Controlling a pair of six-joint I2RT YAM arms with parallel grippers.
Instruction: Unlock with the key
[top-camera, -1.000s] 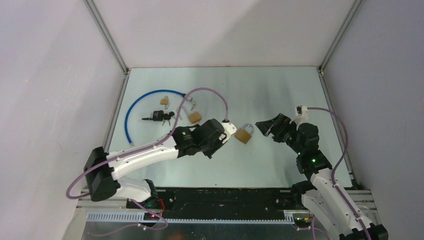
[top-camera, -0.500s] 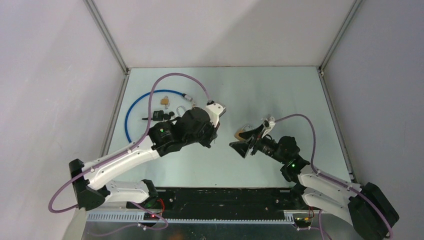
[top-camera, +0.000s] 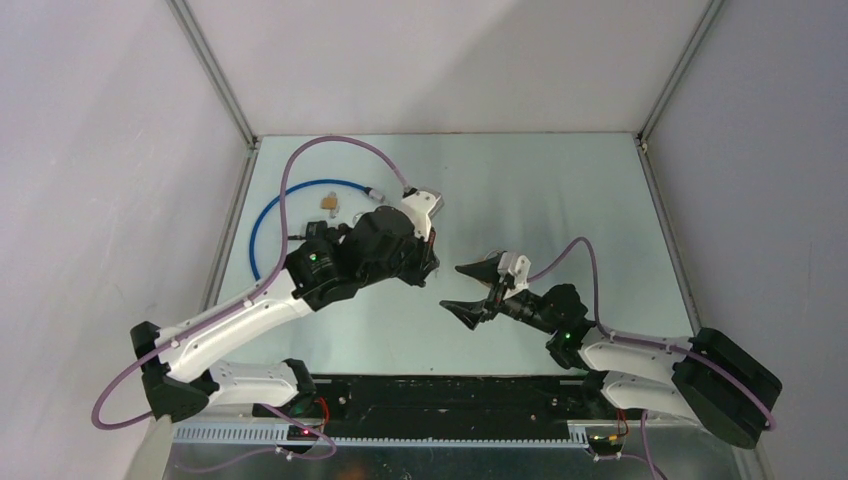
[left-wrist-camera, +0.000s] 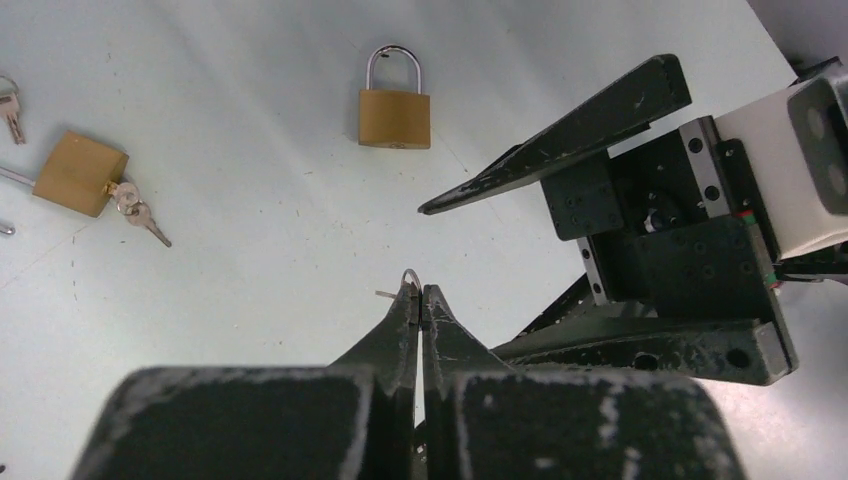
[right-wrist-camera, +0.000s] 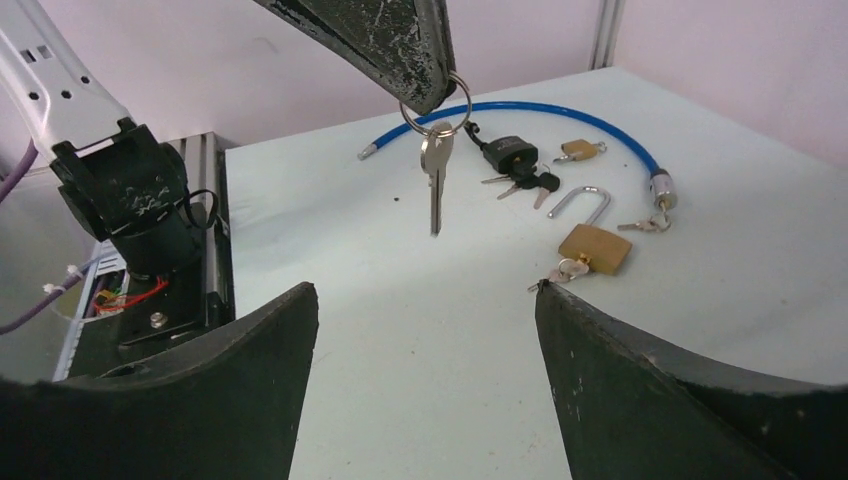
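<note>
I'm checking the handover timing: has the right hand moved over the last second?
Yes. In the top view the right hand has swung left, toward the blue cable, and down toward the near edge of the table.

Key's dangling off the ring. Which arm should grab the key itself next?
Right, probably. The right gripper is open and the key hangs centred ahead of its fingers. The left gripper is shut on the key ring, so it cannot regrip without letting go.

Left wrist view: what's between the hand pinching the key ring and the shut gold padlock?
The tip of the right gripper's upper finger, over bare table, in the left wrist view, between the left hand pinching the key ring and the padlock.
</note>
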